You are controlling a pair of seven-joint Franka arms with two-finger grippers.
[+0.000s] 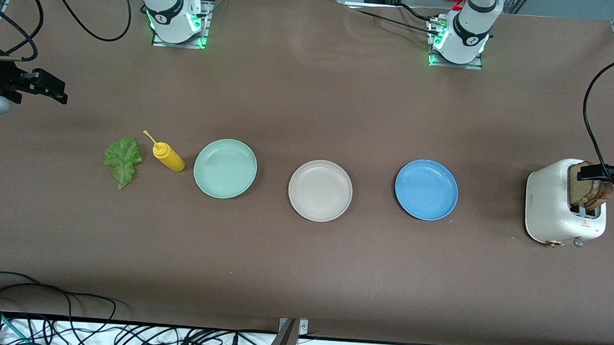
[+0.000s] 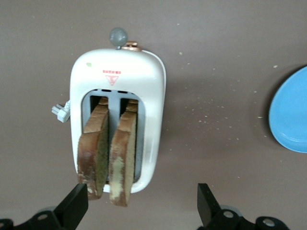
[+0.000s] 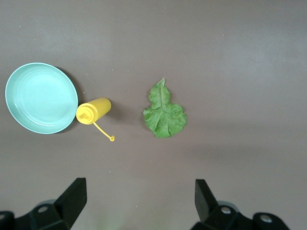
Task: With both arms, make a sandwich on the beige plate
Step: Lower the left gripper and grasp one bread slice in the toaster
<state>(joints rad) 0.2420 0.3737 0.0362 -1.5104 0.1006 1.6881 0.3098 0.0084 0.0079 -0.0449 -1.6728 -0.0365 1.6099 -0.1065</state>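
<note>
My right gripper (image 3: pixel 139 203) hangs wide open, empty, over bare table at my right arm's end. Next comes the lettuce leaf (image 1: pixel 123 159) and, farther on, the beige plate (image 1: pixel 320 190), bare, mid-table. Bread slices (image 2: pixel 109 153) stand in the toaster (image 1: pixel 557 206); my left gripper (image 2: pixel 144 206) is spread above them.

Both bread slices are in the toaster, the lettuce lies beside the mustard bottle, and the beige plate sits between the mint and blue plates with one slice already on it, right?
Not quite: the beige plate holds nothing, as the front view shows. Both bread slices stand in the toaster; the rest is right.
</note>
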